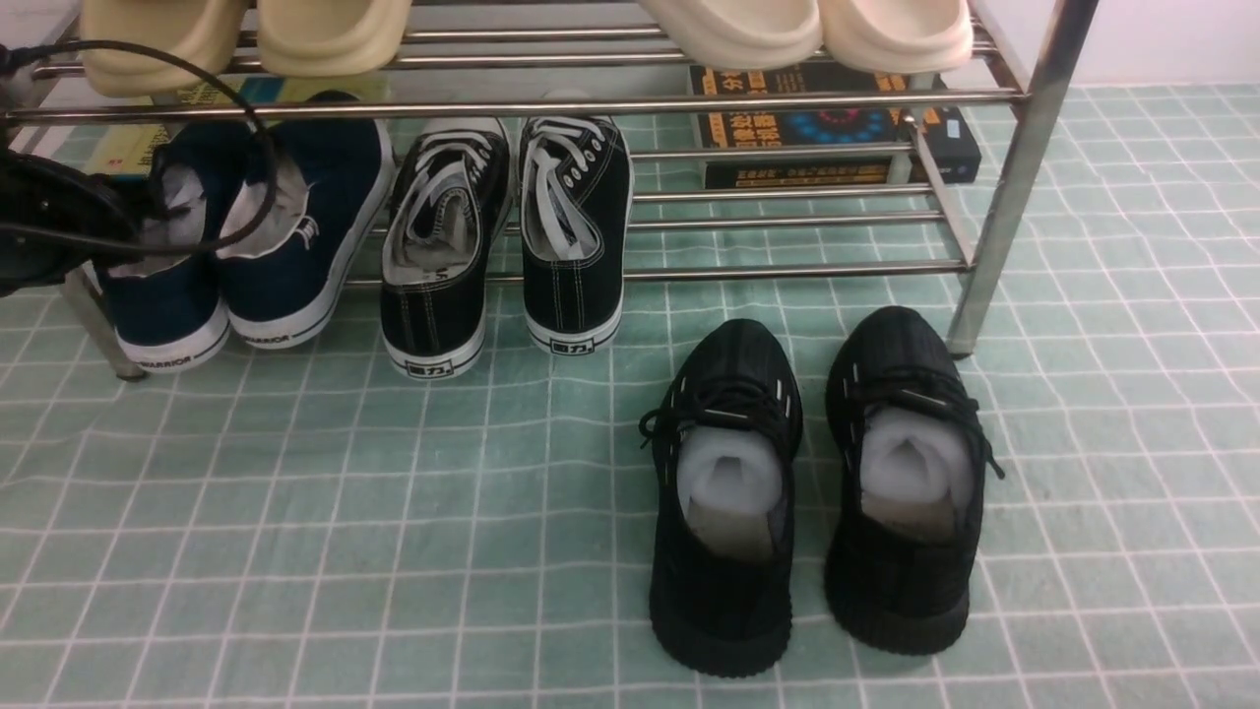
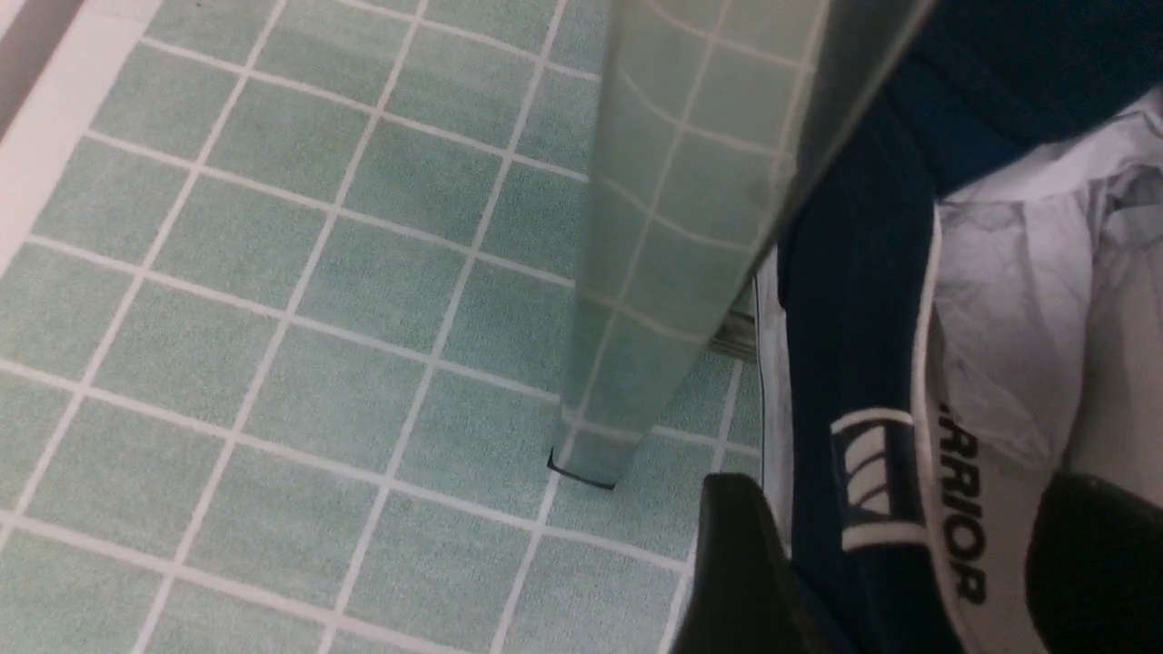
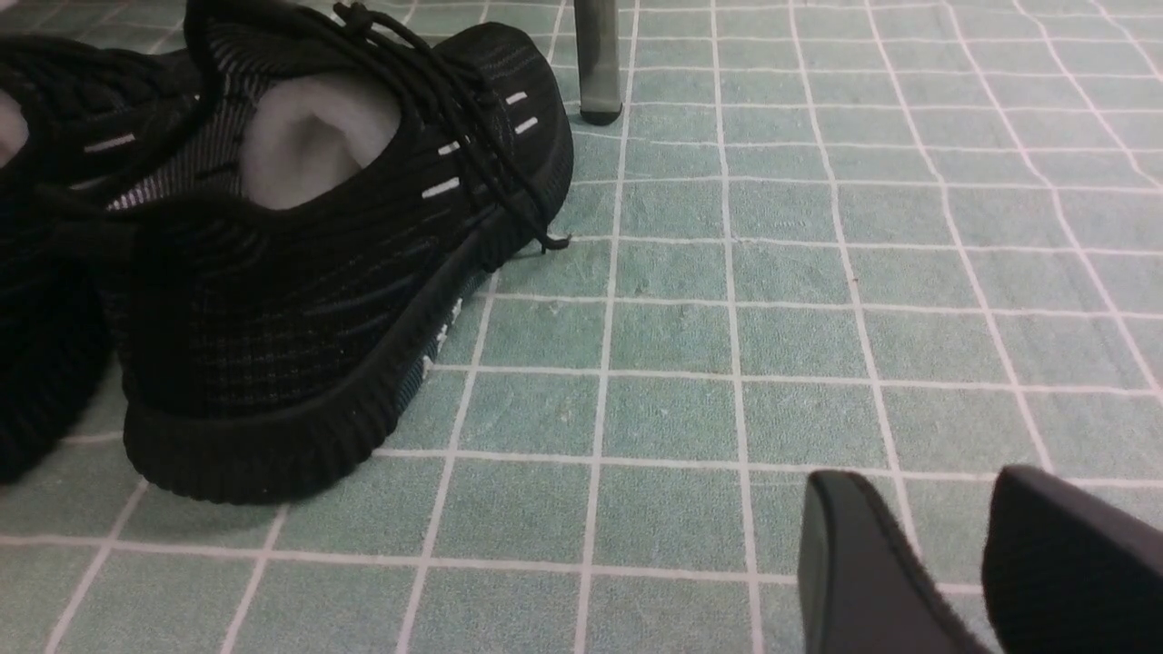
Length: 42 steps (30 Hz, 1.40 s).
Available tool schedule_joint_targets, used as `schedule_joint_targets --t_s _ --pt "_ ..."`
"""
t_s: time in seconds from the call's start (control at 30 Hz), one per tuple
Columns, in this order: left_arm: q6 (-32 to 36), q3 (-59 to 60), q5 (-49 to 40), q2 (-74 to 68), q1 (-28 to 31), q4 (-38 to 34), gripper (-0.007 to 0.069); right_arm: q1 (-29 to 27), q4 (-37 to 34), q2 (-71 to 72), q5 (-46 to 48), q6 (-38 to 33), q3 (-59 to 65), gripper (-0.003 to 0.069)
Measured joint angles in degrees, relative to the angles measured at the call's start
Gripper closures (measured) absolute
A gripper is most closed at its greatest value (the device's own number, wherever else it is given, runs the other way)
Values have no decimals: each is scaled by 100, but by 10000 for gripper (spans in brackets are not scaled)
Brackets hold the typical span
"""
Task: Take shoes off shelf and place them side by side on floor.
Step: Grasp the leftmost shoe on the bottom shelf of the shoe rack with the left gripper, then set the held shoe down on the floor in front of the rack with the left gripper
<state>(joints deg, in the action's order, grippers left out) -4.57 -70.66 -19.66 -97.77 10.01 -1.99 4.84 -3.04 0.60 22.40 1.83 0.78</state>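
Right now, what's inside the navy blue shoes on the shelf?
Crumpled pale grey material, stuffing or lining, shows in both shoes. One finger of the left gripper sits inside one heel. The cable covers part; the toe ends are hidden.

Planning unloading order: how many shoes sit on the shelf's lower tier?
4: two navy slip-ons at the left end, two black laced sneakers right of them. None seem hidden.

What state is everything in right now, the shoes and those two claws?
Navy shoes: on the shelf's lower tier, heels out front, stuffed with paper.
Laced sneakers: on the same tier, beside them.
Knit sneakers: side by side on the floor, stuffed.
Slippers: on the top tier.
Left claw: straddling a navy heel; grip unclear.
Right claw: open, empty, near the floor.
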Motion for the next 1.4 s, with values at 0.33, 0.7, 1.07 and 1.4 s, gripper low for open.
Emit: schedule_joint_targets --t_s 0.33,0.7,1.07,1.4 --pt "-122 -4 269 -285 -7 36 276 0 0 0 0 0 0 422" --pt "-135 -40 -532 -45 -11 36 575 0 0 0 0 0 0 422" --pt "-240 112 -3152 1935 -11 199 575 0 0 0 0 0 0 422" --pt "-1220 1996 -2634 3081 -11 475 575 0 0 0 0 0 0 422"
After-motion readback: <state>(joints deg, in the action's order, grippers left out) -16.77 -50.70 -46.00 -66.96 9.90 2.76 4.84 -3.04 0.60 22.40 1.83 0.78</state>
